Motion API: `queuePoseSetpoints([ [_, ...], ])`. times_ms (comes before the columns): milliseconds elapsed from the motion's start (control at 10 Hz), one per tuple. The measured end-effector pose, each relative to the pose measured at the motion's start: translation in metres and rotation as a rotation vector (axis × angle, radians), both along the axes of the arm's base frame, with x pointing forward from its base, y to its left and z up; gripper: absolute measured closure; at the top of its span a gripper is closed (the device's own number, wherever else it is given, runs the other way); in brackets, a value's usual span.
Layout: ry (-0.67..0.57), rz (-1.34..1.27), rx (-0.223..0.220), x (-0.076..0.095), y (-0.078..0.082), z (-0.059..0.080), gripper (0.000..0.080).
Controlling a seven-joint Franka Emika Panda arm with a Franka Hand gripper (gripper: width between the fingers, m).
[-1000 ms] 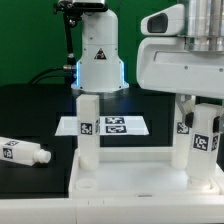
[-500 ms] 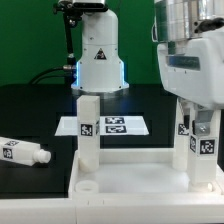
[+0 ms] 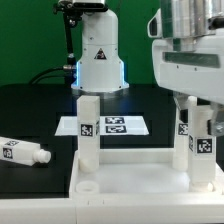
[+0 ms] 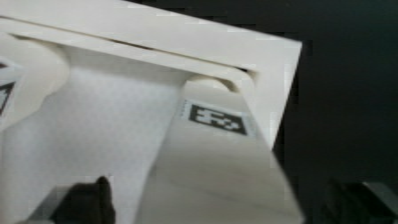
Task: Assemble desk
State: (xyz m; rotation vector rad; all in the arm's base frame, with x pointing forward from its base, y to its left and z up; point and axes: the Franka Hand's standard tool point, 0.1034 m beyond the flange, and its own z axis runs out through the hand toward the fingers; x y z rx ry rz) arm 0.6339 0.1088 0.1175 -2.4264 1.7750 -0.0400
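Fingers (image 4: 89, 200) are spread, clear on either side of an upright leg (image 4: 214, 150), grasping nothing. The leg stands in the tabletop's (image 3: 130, 172) corner, lower right of the exterior view. Probably light, stiff, smooth plastic: grasp opposite flat faces, mid-height.

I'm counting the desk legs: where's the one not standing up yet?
In the exterior view, the loose leg lies on its side on the black table at the far left, apart from the tabletop and its nearest standing leg.
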Motion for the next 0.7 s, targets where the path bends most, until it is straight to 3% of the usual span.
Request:
queuePoseSetpoints([
  [100, 0.006, 0.141, -0.028, -0.0014, 0.0055, 0.0014, 0.0185],
  [500, -0.018, 0.418, -0.065, -0.0006, 0.0005, 0.0008, 0.0151],
  [700, -0.044, 0.786, -0.154, 0.0038, 0.004, 0.0077, 0.0151],
])
